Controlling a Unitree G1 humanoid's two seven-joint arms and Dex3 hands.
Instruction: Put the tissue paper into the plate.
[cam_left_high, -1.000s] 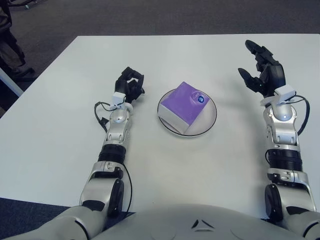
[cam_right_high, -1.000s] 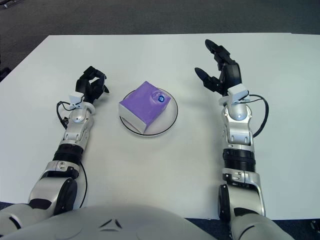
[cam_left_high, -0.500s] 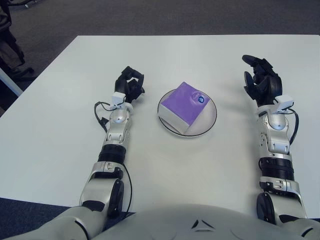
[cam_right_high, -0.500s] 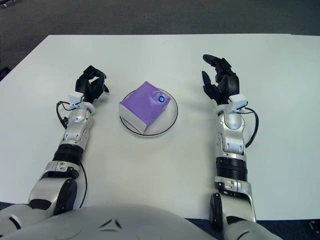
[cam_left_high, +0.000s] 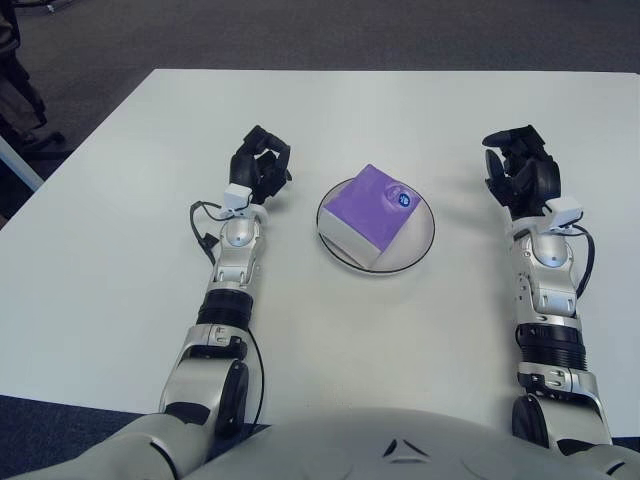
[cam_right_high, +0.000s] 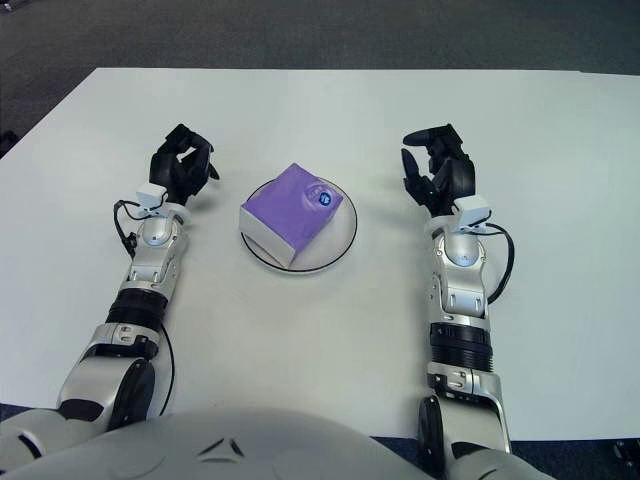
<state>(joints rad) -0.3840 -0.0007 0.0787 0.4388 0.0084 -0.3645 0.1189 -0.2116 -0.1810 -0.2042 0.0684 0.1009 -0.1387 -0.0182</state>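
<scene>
Tissue box (cam_left_high: 371, 214) sits in the plate (cam_left_high: 420, 238), both hands empty beside it.

You see the purple box lying inside the round white plate at the middle of the white table (cam_left_high: 330, 340), one corner pointing to the near side. Your left hand (cam_left_high: 259, 168) shows left of the plate, fingers curled in on themselves and holding nothing. Your right hand (cam_right_high: 437, 178) shows right of the plate, well apart from it, fingers loosely bent and empty. The left eye view shows a dark shape (cam_left_high: 18, 85) at the far left edge, off the table; the right eye view shows only a bit of it there.
</scene>
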